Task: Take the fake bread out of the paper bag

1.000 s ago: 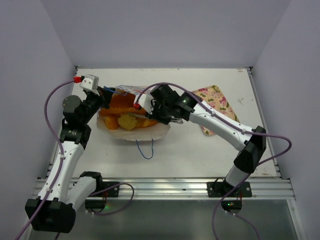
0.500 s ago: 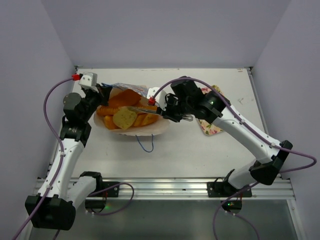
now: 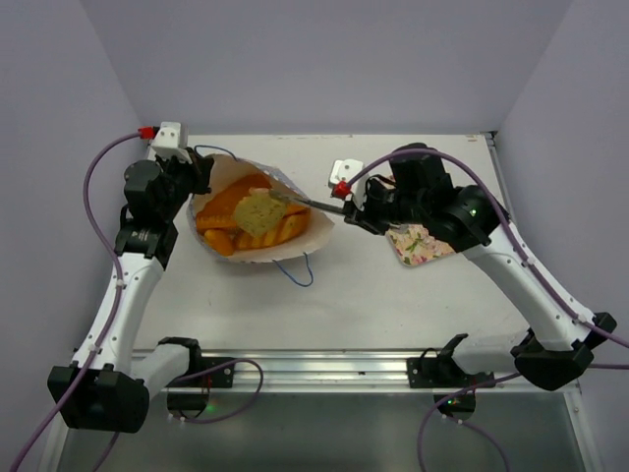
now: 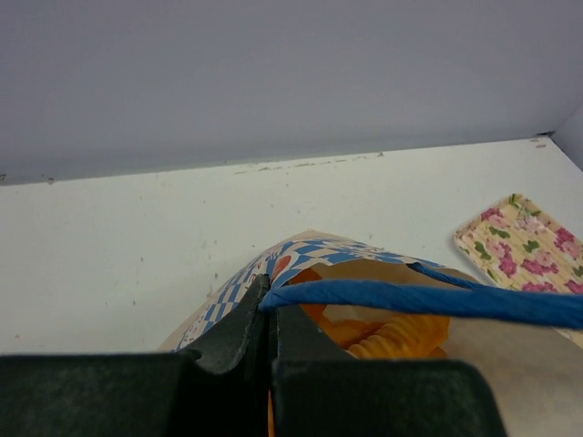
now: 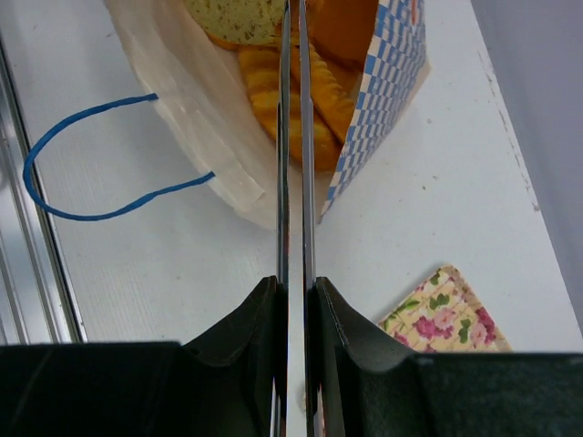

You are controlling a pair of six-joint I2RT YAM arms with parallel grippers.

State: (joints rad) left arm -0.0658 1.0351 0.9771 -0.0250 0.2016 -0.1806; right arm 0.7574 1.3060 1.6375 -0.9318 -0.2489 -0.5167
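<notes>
left gripper (image 4: 271,305): clamped on the thin blue cord handle (image 4: 410,300), holding the far rim up | right gripper (image 5: 296,284): holding what looked like long metal tongs, reaching into the cream-tan, blue-checkered paper bag (image 3: 295,248), tips at the bun | glossy golden-orange toy breads (image 3: 228,211) and round tan bun (image 3: 257,211): all lay inside, none out yet
</notes>
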